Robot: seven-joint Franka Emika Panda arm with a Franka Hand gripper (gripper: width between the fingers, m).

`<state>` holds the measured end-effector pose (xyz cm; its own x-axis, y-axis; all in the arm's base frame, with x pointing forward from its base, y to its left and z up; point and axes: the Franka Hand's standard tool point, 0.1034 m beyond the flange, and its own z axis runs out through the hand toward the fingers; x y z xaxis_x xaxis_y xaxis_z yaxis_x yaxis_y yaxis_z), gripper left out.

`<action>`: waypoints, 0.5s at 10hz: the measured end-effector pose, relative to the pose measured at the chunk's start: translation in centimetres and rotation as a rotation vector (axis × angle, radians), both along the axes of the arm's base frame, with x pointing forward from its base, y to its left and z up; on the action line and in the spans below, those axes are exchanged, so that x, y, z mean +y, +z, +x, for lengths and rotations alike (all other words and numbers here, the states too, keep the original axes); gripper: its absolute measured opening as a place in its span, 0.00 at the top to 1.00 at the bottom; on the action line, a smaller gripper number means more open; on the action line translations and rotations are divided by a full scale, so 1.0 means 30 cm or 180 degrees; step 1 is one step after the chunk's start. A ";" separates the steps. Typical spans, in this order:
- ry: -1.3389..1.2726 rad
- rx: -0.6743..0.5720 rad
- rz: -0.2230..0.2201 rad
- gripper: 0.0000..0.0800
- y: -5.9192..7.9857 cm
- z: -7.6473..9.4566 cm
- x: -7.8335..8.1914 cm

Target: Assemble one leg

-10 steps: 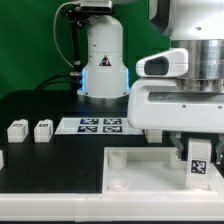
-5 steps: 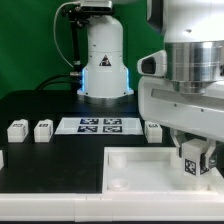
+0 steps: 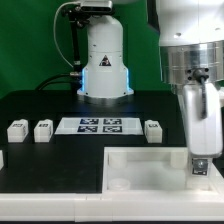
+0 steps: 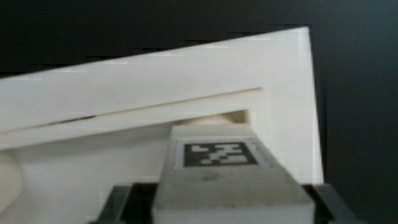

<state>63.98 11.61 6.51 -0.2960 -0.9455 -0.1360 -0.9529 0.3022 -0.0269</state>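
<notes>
My gripper (image 3: 201, 163) is shut on a leg (image 4: 222, 165), a small white block with a black-and-white tag on its face. It holds the leg upright over the near right corner of the large white tabletop (image 3: 140, 168) at the exterior view's right. In the wrist view the leg fills the space between the two dark fingers (image 4: 125, 203), its far end over the tabletop's corner socket (image 4: 210, 121). In the exterior view the leg's tag (image 3: 199, 166) shows just below the fingers. Three more legs lie on the black table: two at the exterior view's left (image 3: 17, 129) (image 3: 42, 130), one near the middle (image 3: 153, 129).
The marker board (image 3: 92, 125) lies flat behind the tabletop. The arm's white base (image 3: 104, 60) stands at the back. A round socket (image 3: 117, 183) shows in the tabletop's near left corner. A white ledge (image 3: 50, 208) runs along the front.
The gripper has turned about its axis with the leg, now narrow-side on. The leg near the middle, partly hidden before, has come into full view.
</notes>
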 end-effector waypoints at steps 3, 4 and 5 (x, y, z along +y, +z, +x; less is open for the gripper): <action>-0.0476 0.0033 0.0070 0.64 0.001 0.000 -0.001; -0.0415 0.0024 0.0056 0.64 0.000 -0.001 -0.002; -0.0347 0.0016 0.0051 0.64 0.000 -0.002 -0.001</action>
